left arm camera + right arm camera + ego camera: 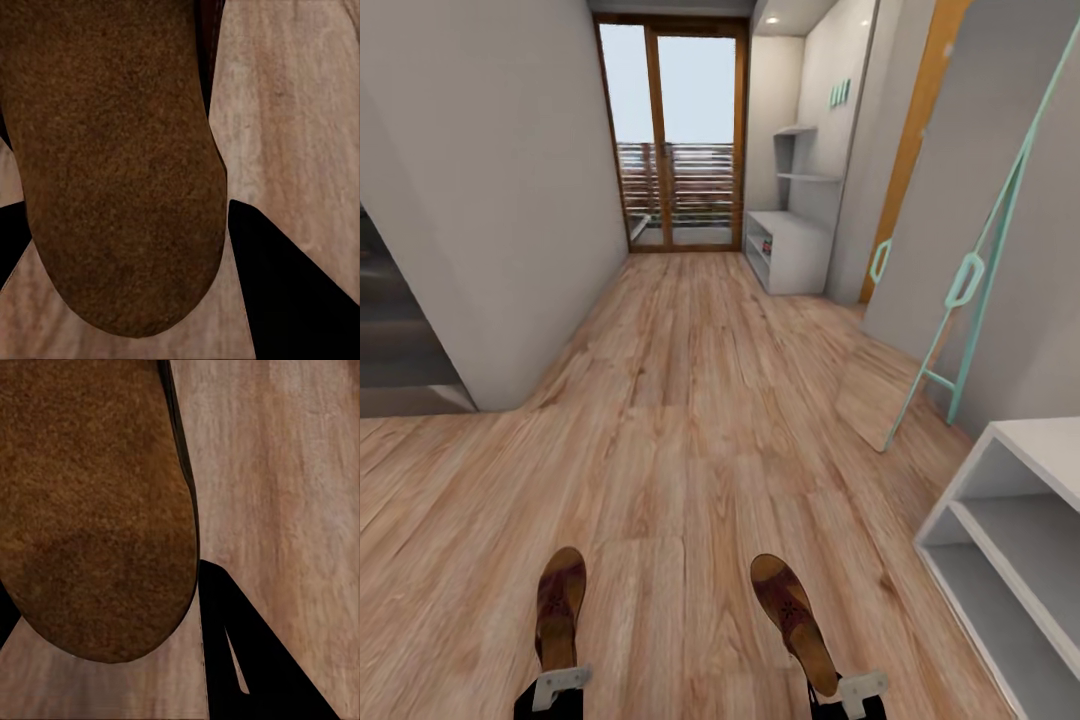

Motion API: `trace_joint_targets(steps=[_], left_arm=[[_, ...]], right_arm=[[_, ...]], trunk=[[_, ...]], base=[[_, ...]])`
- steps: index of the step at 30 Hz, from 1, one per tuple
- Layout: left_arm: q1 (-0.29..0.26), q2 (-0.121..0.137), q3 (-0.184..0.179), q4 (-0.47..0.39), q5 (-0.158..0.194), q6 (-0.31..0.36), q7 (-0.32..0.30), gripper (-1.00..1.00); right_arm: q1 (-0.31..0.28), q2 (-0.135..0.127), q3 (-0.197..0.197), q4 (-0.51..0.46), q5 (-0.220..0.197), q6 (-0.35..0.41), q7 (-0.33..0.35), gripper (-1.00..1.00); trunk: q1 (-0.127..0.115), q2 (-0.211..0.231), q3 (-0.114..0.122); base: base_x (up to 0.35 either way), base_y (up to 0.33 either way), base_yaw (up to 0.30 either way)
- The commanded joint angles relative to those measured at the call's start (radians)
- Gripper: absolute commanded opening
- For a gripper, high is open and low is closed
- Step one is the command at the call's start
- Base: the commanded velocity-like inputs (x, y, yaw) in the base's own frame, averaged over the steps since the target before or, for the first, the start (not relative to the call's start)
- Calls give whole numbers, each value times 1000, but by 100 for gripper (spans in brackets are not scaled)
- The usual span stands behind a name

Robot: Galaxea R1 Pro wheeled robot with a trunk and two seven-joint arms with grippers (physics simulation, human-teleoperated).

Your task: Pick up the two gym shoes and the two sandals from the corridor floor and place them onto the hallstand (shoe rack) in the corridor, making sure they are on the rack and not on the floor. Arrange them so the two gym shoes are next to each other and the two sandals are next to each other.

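Head view: I'm carrying one dark brown leather sandal (560, 607) clamped in my left gripper (561, 683), its twin (793, 622) in my right gripper (850, 690), bottom of frame; pale grey-white hallstand (790, 245) standing upper right.

Head camera: high, looking forward and down my corridor floor (690, 400) toward the far glass door (672, 140). Each wrist camera looks along its fingers, very close on a held sandal's sole, left sandal (112, 165), right sandal (90, 510), plank floor beyond. All three views share sandals and floor.
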Motion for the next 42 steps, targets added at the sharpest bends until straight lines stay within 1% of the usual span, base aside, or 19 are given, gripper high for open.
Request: trace_joint_targets(steps=[1, 28, 42], left_arm=[[-1, 0, 7, 1, -10, -3, 0, -100], [-1, 1, 9, 0, -10, -3, 0, -100], [-1, 1, 8, 1, -10, -3, 0, -100]], right_arm=[[-1, 0, 8, 1, 2, -1, -8, -100], [-1, 0, 8, 1, 2, -1, -8, -100], [-1, 0, 8, 1, 2, -1, -8, -100]], trunk=[[0, 0, -1], [0, 0, -1], [0, 0, -1]], base=[[339, 0, 0], [339, 1, 0], [339, 105, 0]])
